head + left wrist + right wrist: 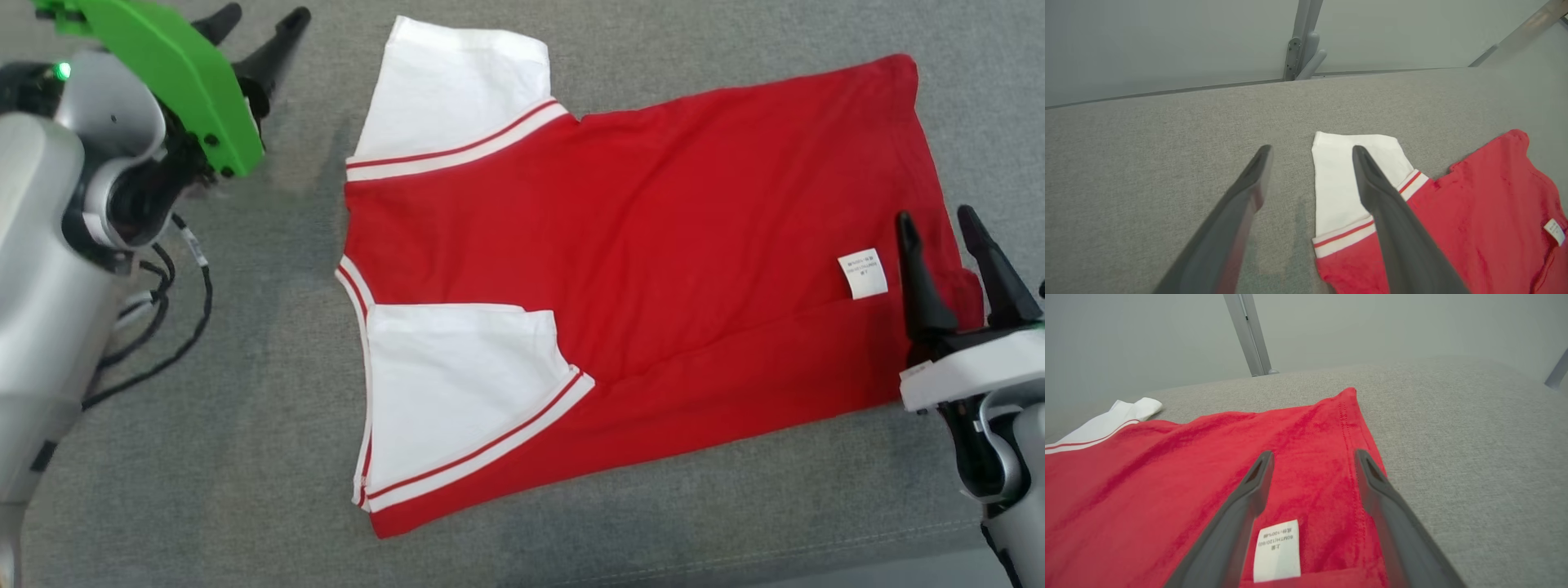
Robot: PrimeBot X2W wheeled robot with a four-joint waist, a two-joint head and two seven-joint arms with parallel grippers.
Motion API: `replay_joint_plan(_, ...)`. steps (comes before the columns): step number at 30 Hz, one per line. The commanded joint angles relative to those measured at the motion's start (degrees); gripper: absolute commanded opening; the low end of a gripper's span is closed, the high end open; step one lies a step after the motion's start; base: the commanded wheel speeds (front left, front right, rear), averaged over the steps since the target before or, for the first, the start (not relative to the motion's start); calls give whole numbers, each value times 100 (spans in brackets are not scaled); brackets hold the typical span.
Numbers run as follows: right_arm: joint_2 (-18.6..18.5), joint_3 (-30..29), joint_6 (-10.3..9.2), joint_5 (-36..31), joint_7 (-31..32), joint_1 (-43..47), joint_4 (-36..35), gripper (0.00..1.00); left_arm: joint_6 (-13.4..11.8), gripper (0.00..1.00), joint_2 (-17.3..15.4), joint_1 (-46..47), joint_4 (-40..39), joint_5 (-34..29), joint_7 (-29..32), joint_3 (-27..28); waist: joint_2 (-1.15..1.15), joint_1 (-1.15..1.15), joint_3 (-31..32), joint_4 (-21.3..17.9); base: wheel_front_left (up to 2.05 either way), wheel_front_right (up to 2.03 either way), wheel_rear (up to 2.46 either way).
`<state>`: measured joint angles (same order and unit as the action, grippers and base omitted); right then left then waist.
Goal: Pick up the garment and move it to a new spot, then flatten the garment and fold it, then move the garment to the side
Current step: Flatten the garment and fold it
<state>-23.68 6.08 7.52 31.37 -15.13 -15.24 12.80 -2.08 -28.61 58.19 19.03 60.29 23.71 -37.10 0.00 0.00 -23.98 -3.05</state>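
Shows red-and-white garment (pixel 653 245) lying flat on grey table (pixel 245 490), left pincer (pixel 268 12) released and empty near its far white sleeve (pixel 457 90), right pincer (pixel 935 214) released and empty over hem beside white label (pixel 863 273).

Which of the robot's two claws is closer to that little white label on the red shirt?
The right gripper: it is open, just beside the label. The left gripper is off the shirt, out past its sleeve end.

Bright, even light; soft shadows, sharp pictures.
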Motion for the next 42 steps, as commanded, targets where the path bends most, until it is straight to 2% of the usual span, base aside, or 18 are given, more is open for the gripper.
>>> replay_joint_plan(1,75,55,-6,-18,-7,-151,-16,100,93,100,-2,321,259,-177,166,-124,0,0,-451,-385,0,0,0)
replay_joint_plan(7,315,297,-6,-23,-7,-529,51,100,372,100,176,1308,1391,-678,715,-643,0,0,-843,-807,0,0,0)
replay_joint_plan(12,488,523,-6,150,-7,-701,33,100,466,100,232,1635,2044,-929,885,-854,0,0,-1001,-1121,0,0,0)
replay_joint_plan(25,617,518,-6,265,-8,-740,71,100,662,100,285,1930,2892,-1118,996,-1127,0,0,-1077,-1378,0,0,0)
replay_joint_plan(27,617,505,-6,263,-8,-759,80,100,696,53,317,1916,2964,-1081,1056,-1158,0,0,-1063,-1376,0,0,0)
replay_joint_plan(28,606,495,-6,268,-8,-763,85,100,715,42,328,1923,2984,-1070,1088,-1175,0,0,-1053,-1371,0,0,0)
replay_joint_plan(29,606,495,-6,268,-8,-763,85,100,715,42,328,1923,2984,-1070,1088,-1175,0,0,-1053,-1371,0,0,0)
replay_joint_plan(30,596,482,-6,270,-8,-762,86,100,727,31,337,1928,3008,-1059,1111,-1191,0,0,-1039,-1366,0,0,0)
replay_joint_plan(32,568,444,-6,256,-8,-751,79,100,764,21,347,1938,3036,-1038,1151,-1209,0,0,-1011,-1354,0,0,0)
replay_joint_plan(34,553,410,-6,244,-8,-747,72,100,802,0,368,1914,3039,-972,1232,-1220,0,0,-978,-1341,0,0,0)
replay_joint_plan(42,436,607,-6,175,-8,-1016,168,100,909,0,394,1912,2892,-785,1077,-1201,0,0,-825,-1310,0,0,0)
